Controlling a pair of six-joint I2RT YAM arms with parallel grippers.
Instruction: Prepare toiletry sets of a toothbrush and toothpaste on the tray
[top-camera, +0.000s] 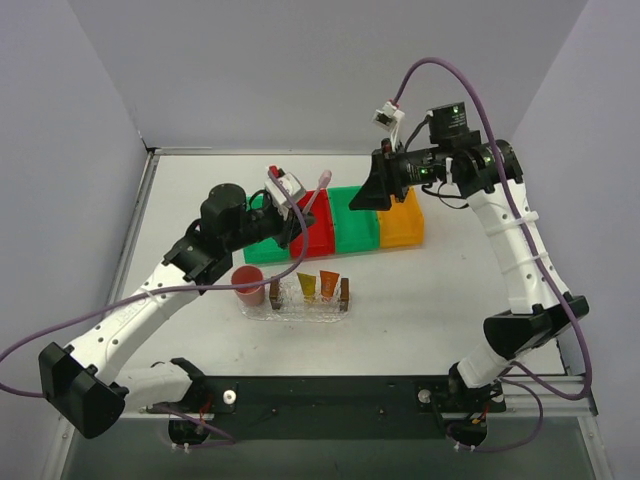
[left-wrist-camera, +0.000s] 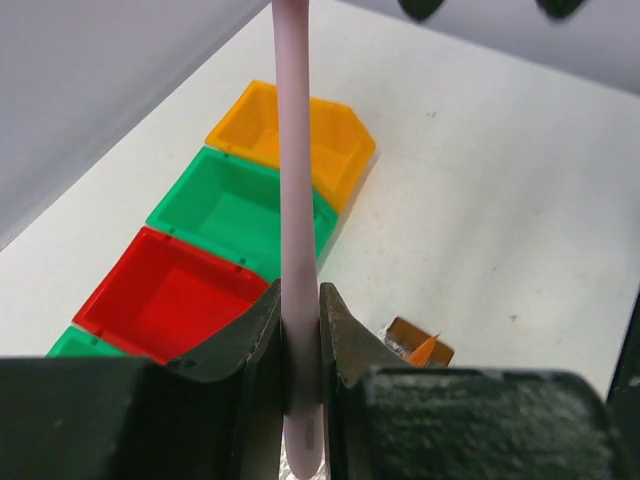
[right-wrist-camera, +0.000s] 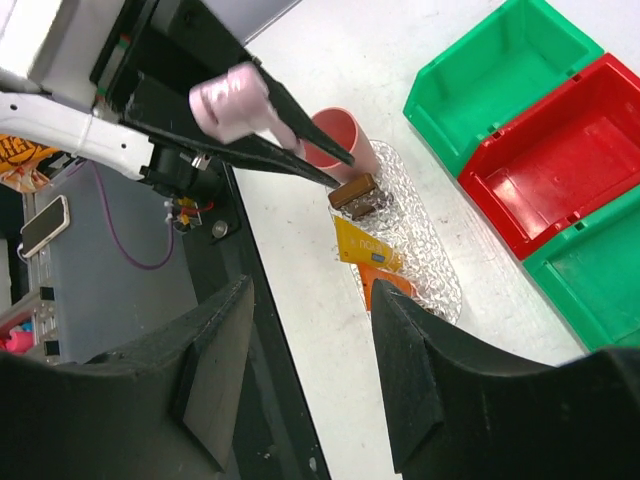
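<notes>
top camera looks down from above and behind the arms (top-camera: 150, 300), covering the whole table (top-camera: 480, 280). wrist cameras sit close behind their own fingers (left-wrist-camera: 250, 350). all three show the red bin (top-camera: 322, 238).

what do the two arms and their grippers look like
The left arm and right arm both have white links with black joints and bases. A purple cable loops along each. The left gripper and right gripper have black, wedge-shaped fingers. Small green lights glow on the right arm's joints.
</notes>
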